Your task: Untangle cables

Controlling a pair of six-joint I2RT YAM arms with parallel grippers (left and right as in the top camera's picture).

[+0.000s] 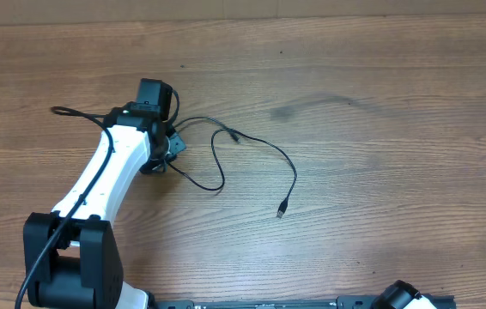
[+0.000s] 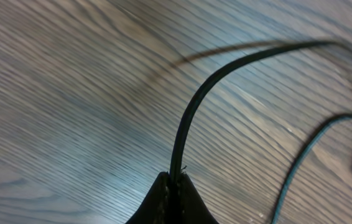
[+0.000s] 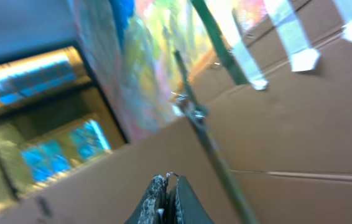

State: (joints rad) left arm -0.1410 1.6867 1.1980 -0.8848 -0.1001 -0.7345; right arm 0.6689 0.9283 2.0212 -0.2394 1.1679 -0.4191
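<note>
This is looking like a robotics lab bench, not a home. A white robot arm (image 1: 114, 167) is reaching over a wood-grain table (image 1: 355, 103) where thin black cables (image 1: 293, 174) are lying loose. Cardboard panels (image 3: 300, 137) patched with tape strips (image 3: 300, 53) are standing nearby, beside a brightly coloured surface (image 3: 151, 62).

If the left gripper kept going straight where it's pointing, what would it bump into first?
Most likely the wooden table: it fills the view ahead. The left gripper is shut on a black cable that curves away over the wood, and nothing else seems to lie between.
</note>
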